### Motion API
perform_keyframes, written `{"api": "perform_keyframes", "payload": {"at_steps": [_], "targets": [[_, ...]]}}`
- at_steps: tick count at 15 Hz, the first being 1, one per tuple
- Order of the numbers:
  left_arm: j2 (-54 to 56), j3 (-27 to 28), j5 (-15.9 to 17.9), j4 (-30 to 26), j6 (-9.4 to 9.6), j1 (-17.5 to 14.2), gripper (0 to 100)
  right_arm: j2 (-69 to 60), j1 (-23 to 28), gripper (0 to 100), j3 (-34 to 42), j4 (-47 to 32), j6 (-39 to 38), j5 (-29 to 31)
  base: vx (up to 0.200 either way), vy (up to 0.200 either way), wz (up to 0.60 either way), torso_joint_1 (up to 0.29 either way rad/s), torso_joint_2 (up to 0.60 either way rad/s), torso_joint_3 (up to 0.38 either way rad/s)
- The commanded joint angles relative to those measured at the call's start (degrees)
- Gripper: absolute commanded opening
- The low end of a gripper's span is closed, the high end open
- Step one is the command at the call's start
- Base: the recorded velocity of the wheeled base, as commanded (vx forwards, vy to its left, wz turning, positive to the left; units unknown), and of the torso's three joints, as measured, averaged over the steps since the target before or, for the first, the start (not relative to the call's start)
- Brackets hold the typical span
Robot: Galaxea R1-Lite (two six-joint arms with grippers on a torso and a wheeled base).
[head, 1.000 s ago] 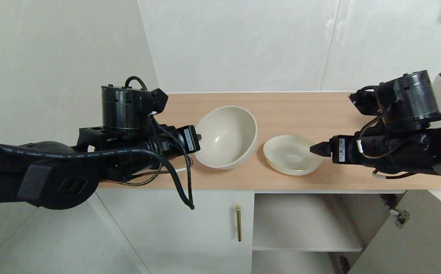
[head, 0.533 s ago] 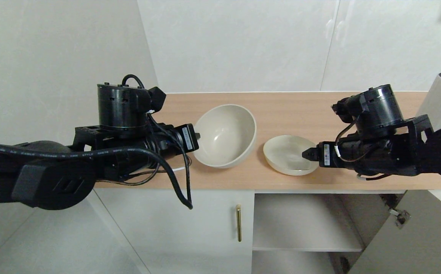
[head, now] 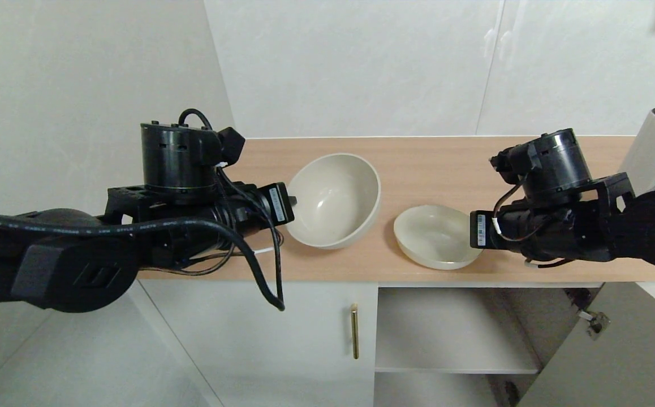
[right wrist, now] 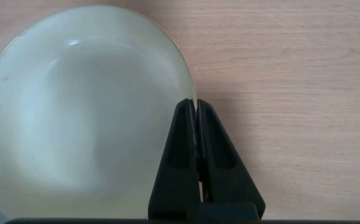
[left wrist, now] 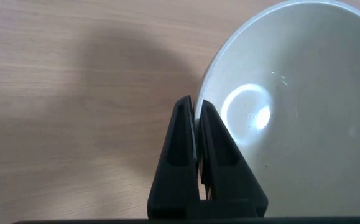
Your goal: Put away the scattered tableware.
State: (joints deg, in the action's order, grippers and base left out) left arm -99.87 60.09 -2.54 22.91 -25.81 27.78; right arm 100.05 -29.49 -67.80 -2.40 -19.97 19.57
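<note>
Working at the desk [head: 435,164] with nothing stowed yet; guessing at the open cupboard shelf [head: 452,333] below as the place for both pieces. Tilting the large bowl [head: 336,198] by the rim on its left side, clamping the left gripper [left wrist: 196,109] narrow across the wall, inside and outside. Pinching the small bowl [right wrist: 86,112] likewise at its right-hand rim with the right gripper [right wrist: 196,109], jaws nearly together, possibly raising that edge a little off the wood.
</note>
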Motion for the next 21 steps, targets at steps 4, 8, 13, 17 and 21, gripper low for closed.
{"api": "perform_keyframes", "payload": {"at_steps": [4, 8, 13, 17, 21], "targets": [[0.5, 0.0, -0.1, 0.0, -0.03, 0.0, 0, -0.5, 0.0, 0, 0.0, -0.1, 0.0, 0.0, 0.000, 0.000, 0.00, 0.000, 0.00, 0.000], [4.2, -2.8, 0.2, 0.0, -0.03, 0.0, 0, -5.7, 0.0, 0, 0.6, -1.1, -0.9, -3.3, 0.000, 0.000, 0.00, 0.000, 0.00, 0.000], [16.5, -12.1, 9.8, -0.1, 0.41, 0.0, 0, -18.0, 0.7, 0, 4.3, -9.1, -2.4, -12.1, 0.000, 0.000, 0.00, 0.000, 0.00, 0.000], [18.3, -16.5, 13.9, -0.2, 0.41, 1.5, 0, -22.7, 1.2, 0, 10.0, -10.5, -2.4, -14.2, 0.000, 0.000, 0.00, 0.000, 0.00, 0.000], [15.1, -16.9, 13.5, -0.2, 0.32, 3.9, 0, -26.3, 2.8, 0, 12.4, -10.8, -1.8, -18.6, -0.050, 0.000, 0.00, 0.002, 0.00, 0.001]]}}
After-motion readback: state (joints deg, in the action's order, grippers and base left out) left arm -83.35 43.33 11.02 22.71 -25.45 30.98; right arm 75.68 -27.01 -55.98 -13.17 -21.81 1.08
